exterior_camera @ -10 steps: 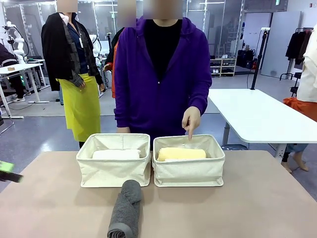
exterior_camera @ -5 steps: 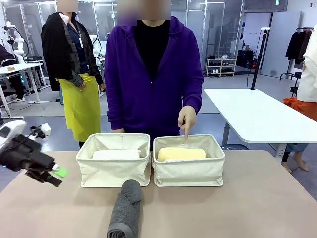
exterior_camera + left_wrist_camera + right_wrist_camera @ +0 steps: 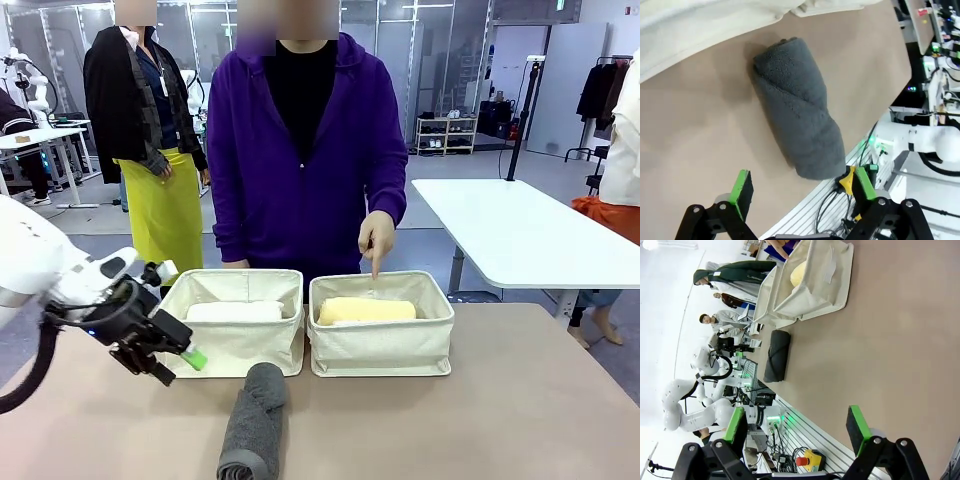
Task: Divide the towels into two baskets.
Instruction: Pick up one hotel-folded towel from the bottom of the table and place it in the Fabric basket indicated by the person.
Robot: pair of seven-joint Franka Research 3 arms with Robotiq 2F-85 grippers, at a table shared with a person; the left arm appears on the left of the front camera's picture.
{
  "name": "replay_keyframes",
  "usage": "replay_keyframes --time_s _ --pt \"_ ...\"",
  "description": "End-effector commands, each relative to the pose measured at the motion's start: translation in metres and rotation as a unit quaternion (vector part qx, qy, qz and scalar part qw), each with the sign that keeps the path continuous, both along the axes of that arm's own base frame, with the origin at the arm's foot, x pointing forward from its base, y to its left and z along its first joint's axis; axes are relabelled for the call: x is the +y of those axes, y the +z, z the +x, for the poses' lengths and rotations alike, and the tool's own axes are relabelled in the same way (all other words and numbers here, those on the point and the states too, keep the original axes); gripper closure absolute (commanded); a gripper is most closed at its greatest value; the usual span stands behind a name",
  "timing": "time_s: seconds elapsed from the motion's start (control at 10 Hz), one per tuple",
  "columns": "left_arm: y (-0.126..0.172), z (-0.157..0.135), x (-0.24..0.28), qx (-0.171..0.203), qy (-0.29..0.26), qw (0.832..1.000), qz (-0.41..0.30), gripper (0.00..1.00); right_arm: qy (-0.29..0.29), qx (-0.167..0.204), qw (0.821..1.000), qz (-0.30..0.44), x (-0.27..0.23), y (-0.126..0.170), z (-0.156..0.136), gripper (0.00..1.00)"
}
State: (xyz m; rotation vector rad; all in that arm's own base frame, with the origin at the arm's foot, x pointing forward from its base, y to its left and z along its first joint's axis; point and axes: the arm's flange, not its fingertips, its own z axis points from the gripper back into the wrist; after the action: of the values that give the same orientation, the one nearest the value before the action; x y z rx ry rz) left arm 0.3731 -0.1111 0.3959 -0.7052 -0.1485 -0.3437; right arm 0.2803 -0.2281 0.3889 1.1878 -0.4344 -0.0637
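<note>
While the dark grey towel (image 3: 255, 423) lies on the surface (image 3: 520, 410) just in front of the two baskets, untouched, the left gripper (image 3: 172, 360) has been brought in from the left edge within the last second and is now seen just beside the left basket (image 3: 230, 340), near the towel's far end. Its fingers (image 3: 742, 187) are spread apart and hold nothing; in the left wrist view the towel is seen ahead of them, not yet between them. The white towel (image 3: 234, 312) is already placed in the left basket and the yellow towel (image 3: 366, 310) in the right basket (image 3: 381, 345), at which the person's hand (image 3: 377, 240) is pointing. It is judged that the grey towel is meant for the right basket. The right gripper (image 3: 797, 427) is kept well apart, its fingers released and empty.
</note>
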Motion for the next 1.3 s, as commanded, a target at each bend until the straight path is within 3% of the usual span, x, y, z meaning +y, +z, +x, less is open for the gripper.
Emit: replay_keyframes --time_s 0.0,0.2,0.4,0.5,0.8,1.0,1.2 --pt "-0.026 -0.021 -0.025 0.01 0.059 0.997 0.054 0.0 0.0 -0.006 1.0 0.002 0.0 0.002 -0.002 0.0" --pt "-0.033 -0.02 -0.051 0.003 0.081 0.992 0.096 0.0 0.0 -0.006 1.0 0.002 0.0 0.002 -0.002 0.0" --pt "-0.027 -0.021 -0.055 0.009 0.079 0.994 0.071 0.0 0.0 -0.006 1.0 0.002 0.0 0.002 -0.002 0.0" --pt "-0.024 0.004 -0.058 0.002 0.07 0.995 0.075 0.0 0.0 -0.006 1.0 0.002 0.0 0.002 -0.002 0.0" --pt "-0.024 0.004 -0.058 0.002 0.07 0.995 0.075 0.0 0.0 -0.006 1.0 0.002 0.0 0.002 -0.002 0.0" --pt "-0.025 0.005 -0.076 0.024 0.104 0.991 0.081 0.0 0.0 -0.006 1.0 0.002 0.0 0.002 -0.002 0.0" --pt "-0.027 0.012 -0.102 0.033 0.103 0.989 0.104 0.0 0.0 -0.006 1.0 0.002 0.0 0.002 -0.002 0.0"
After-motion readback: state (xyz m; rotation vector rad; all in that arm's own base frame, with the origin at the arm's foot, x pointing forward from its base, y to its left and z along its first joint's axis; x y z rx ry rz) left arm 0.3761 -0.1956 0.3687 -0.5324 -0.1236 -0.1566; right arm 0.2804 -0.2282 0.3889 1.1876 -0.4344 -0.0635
